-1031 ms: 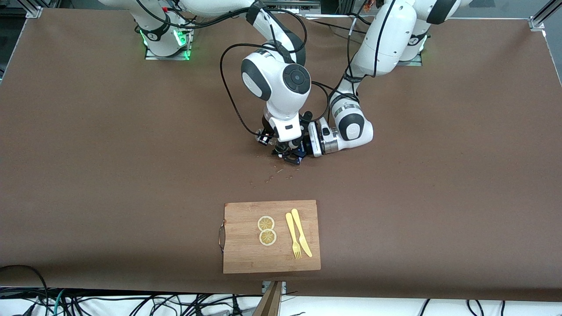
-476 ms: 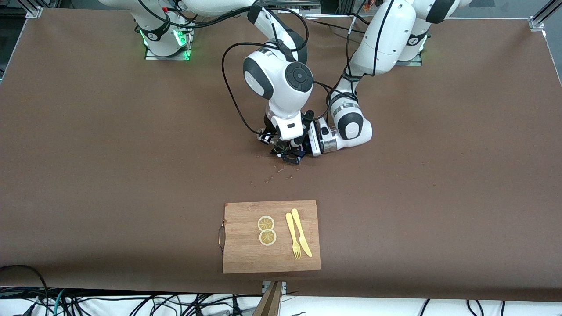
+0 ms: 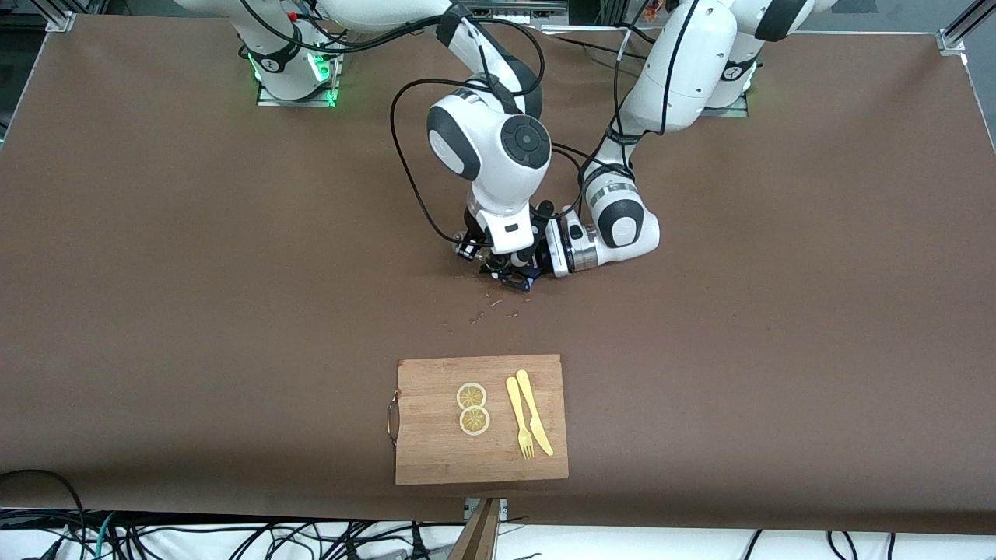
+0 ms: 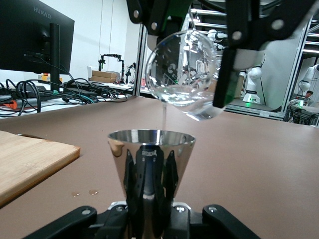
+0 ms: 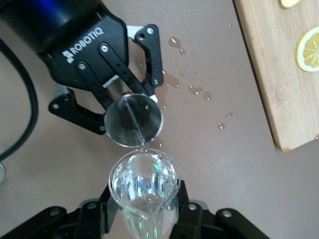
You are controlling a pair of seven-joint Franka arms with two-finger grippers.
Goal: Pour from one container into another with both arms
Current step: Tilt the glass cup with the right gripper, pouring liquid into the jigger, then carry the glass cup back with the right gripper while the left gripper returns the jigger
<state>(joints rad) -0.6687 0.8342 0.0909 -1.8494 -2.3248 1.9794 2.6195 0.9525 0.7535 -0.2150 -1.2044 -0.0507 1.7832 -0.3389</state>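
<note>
The left gripper (image 5: 130, 102) is pinching a small steel measuring cup (image 4: 151, 149) by its lower part, its fingers (image 4: 144, 181) closed tight against the metal and keeping the cup upright just over the brown table (image 3: 194, 272). The right gripper (image 5: 144, 211) is clamping a clear glass cup (image 5: 144, 184), tilted so its rim is hanging above the steel cup's mouth, and a thin stream of clear liquid is running down into it (the stream shows in the left wrist view). Both grippers are meeting over the middle of the table. Drops of spilled liquid (image 5: 197, 90) are lying on the brown surface beneath and between the grippers and a wooden cutting board (image 3: 482, 420), which is sitting nearer the front camera, carrying two lemon slices (image 3: 472, 408), a yellow fork (image 3: 519, 417) and a yellow knife (image 3: 534, 411). Around the table a dark monitor (image 4: 30, 37) and tangled cables (image 4: 45, 92) are standing on a desk
</note>
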